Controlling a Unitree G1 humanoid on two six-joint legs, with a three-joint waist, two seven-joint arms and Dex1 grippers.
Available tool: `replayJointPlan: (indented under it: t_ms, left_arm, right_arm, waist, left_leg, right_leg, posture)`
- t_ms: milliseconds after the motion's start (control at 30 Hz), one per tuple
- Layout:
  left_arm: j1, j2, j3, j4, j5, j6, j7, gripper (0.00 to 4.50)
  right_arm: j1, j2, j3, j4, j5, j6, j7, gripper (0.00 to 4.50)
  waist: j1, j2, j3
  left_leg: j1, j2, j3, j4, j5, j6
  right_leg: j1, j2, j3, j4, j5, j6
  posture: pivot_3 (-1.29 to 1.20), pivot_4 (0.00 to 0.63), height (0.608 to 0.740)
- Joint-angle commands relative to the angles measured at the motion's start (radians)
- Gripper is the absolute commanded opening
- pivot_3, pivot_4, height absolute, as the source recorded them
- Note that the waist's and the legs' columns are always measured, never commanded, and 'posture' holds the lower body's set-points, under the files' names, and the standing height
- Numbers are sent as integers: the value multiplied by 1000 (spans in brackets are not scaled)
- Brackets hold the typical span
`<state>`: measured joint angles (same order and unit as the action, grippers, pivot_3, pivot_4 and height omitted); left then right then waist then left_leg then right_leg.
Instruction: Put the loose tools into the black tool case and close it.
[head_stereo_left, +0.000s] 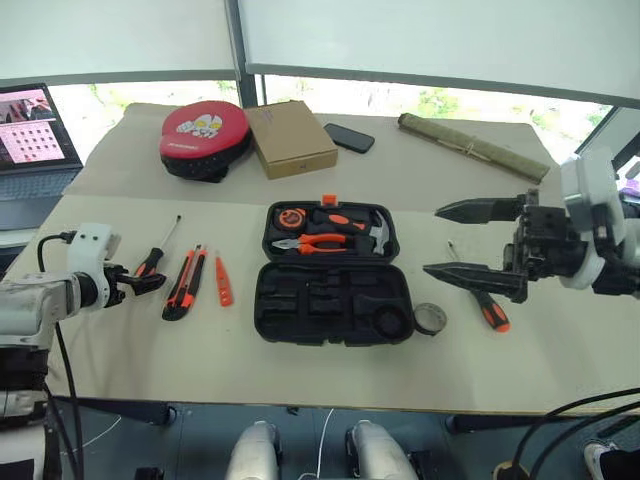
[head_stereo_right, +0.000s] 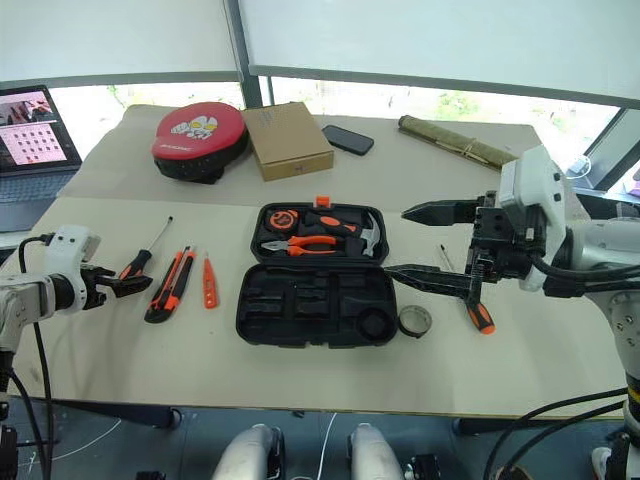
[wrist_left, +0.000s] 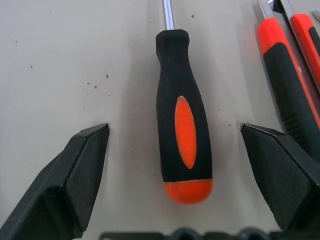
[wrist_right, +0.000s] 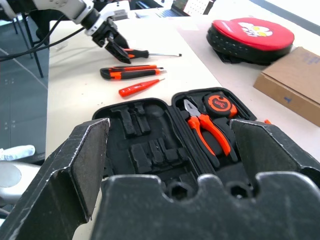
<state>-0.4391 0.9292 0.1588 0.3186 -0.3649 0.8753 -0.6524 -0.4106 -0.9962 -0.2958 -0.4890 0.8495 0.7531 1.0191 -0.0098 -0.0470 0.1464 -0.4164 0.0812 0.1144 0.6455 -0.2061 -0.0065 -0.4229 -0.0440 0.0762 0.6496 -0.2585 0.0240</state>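
The left gripper (wrist_left: 175, 145) has its fingers spread either side of a screwdriver's handle (wrist_left: 183, 135), and that is the relation everything turns on: the screwdriver (head_stereo_left: 155, 256) lies flat on the surface with its butt end toward the wrist and its shaft running straight away from it, so the long axis runs along the line the gripper points, and the fingers would shut across the handle's width. Neither finger touches it yet, as far as I can see. The arm reaches in low from the left edge, angled downward.

Just beside that tool, toward the case, lie the utility knife (head_stereo_left: 183, 283) and the slim tester pen (head_stereo_left: 222, 282) (both roughly parallel to it).

The black tool case (head_stereo_left: 330, 302) sits open mid-surface, its near half full of empty recesses. The tape roll (head_stereo_left: 430, 318) rests close by its right corner, and the second screwdriver (head_stereo_left: 483, 302) lies just beyond.

The right gripper (head_stereo_left: 478, 240) hangs raised above that second screwdriver, fingers wide apart and holding nothing, pointing across toward the case. My guess is the left arm grasps first.
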Motion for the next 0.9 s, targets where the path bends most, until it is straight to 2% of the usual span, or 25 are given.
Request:
replayJointPlan:
  t_ms: [33, 200, 233, 367, 467, 533, 600, 733, 900]
  left_arm:
    - [-3, -13, -21, 50, 39, -4, 1, 2953]
    - [-36, -27, 7, 78, 52, -52, -5, 1086]
    - [-54, -30, 19, 67, 43, -67, -16, 860]
    - [-125, -28, 25, 2, 10, -120, -105, 842]
    - [-234, -43, -36, -156, -62, -255, -354, 842]
    - [-296, -58, -93, -190, -79, -273, -461, 842]
    - [-338, -76, -168, -184, -41, -312, -523, 842]
    - [-412, -143, -385, -129, 120, -531, -656, 842]
    - [-485, -233, -500, 27, 235, -685, -726, 842]
  right_arm:
    - [-4, 5, -32, -35, 35, 2, -29, 4500]
    - [67, -2, -67, -57, 20, -7, -62, 4500]
    - [91, -2, -80, -66, 16, -7, -70, 4500]
    - [168, -4, -131, -98, 25, -1, -101, 4500]
    - [261, 4, -203, -145, 61, 38, -137, 4500]
    - [316, 6, -243, -173, 84, 58, -151, 4500]
    - [358, 11, -271, -201, 90, 61, -167, 4500]
    - [456, 31, -341, -264, 137, 85, -205, 4500]
    - [526, 39, -364, -303, 100, 72, -254, 4500]
  waist:
    - [-1, 0, 0]
    - [6, 0, 0]
    - [7, 0, 0]
    - [18, 0, 0]
    - [34, -2, 1]
    - [48, -2, 1]
    - [47, 0, -1]
    - [37, 7, -4]
    - [21, 5, -3]
  left_leg:
    - [0, 0, 0, 0, 0, 0]
    - [0, 0, -1, 1, 0, 0]
    - [0, 0, -1, 1, 0, 0]
    - [-8, 0, -5, 7, 0, 0]
    - [-11, 0, -7, 11, 0, 1]
    - [-17, 0, -10, 16, -1, 2]
    - [-18, -1, -10, 17, -2, 3]
    - [-13, -2, -10, 18, -2, 4]
    - [-15, -3, -14, 19, -2, 4]
  right_leg:
    - [0, 0, 0, 0, 0, 0]
    - [1, -1, -2, 0, 0, 0]
    - [1, -1, -2, 0, 0, 0]
    - [-2, -1, -6, 1, 0, 0]
    - [-2, -1, -8, 1, 0, 0]
    - [-2, -1, -12, 1, 1, 2]
    - [-1, -1, -11, -1, 2, 3]
    - [2, -1, -8, -1, 2, 4]
    - [2, 1, -8, 0, 2, 4]
  posture:
    - [0, 150, 740]
    - [0, 150, 740]
    - [0, 150, 740]
    - [0, 150, 740]
    - [0, 150, 740]
    - [0, 150, 740]
    - [0, 150, 740]
    - [0, 150, 740]
    - [0, 150, 740]
